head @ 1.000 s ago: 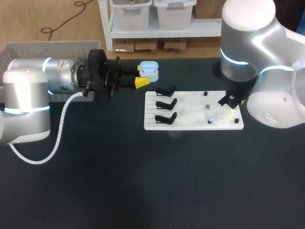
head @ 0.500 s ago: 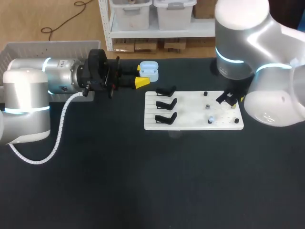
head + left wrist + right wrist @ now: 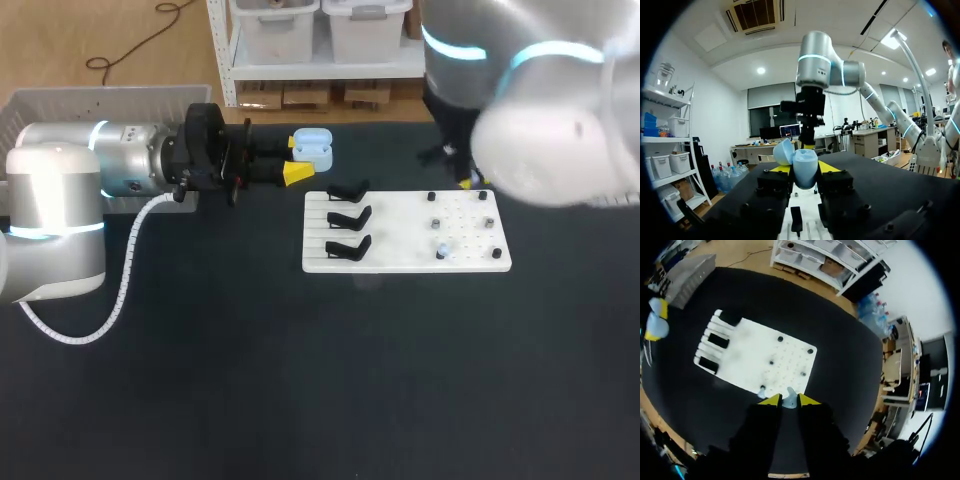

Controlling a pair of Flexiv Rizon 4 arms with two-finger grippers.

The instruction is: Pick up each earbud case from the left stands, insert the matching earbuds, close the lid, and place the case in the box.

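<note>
Lying flat on black table (image 3: 300, 390): white board (image 3: 400, 238).

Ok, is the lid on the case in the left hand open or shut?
Open. In the left wrist view the earbud case, held in the left hand, has its lid tipped back off the body.

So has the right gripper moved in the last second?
Yes. The right gripper, shut on an earbud, has gone from the right end of the white board to just past its far edge.
</note>
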